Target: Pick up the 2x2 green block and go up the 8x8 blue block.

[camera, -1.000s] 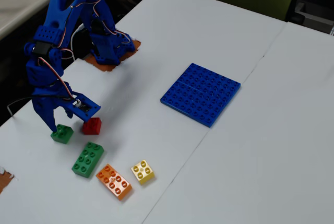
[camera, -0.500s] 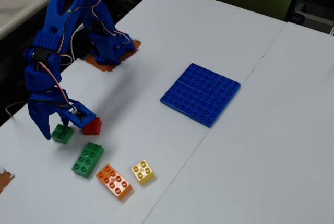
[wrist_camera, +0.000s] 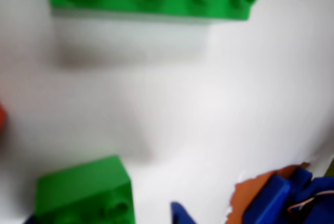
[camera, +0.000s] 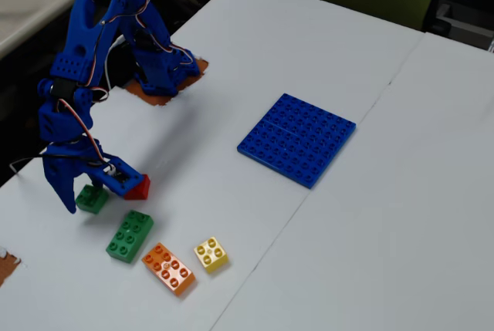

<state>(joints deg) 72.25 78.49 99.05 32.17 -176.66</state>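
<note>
White, matte and joined from two panels, the surface (camera: 324, 254) carries everything, with a dark gap and a green chair back beyond its far edge. On the left of the fixed view the blue two-finger gripper (camera: 86, 192) is down over the small square green plastic brick with four studs (camera: 92, 199), its jaws spread to either side of it; whether either finger already touches the plastic is hard to tell, since the wrist view is blurred.

The main risk is the small red square brick (camera: 138, 186) just beside the inner finger: closing could shove it, or catch it along with the green one. An off-centre grasp might also twist the green brick out, as in the wrist view it (wrist_camera: 83, 192) sits low and to the left rather than centred. The longer green eight-stud brick (camera: 130, 235) lies near, in front.

The blue arm (camera: 85, 45) rises from its base at the surface's far-left edge, folds sharply at the elbow and points the wrist almost straight down. The large flat blue stud-grid baseplate (camera: 297, 139) lies well apart to the right, bare.
</note>
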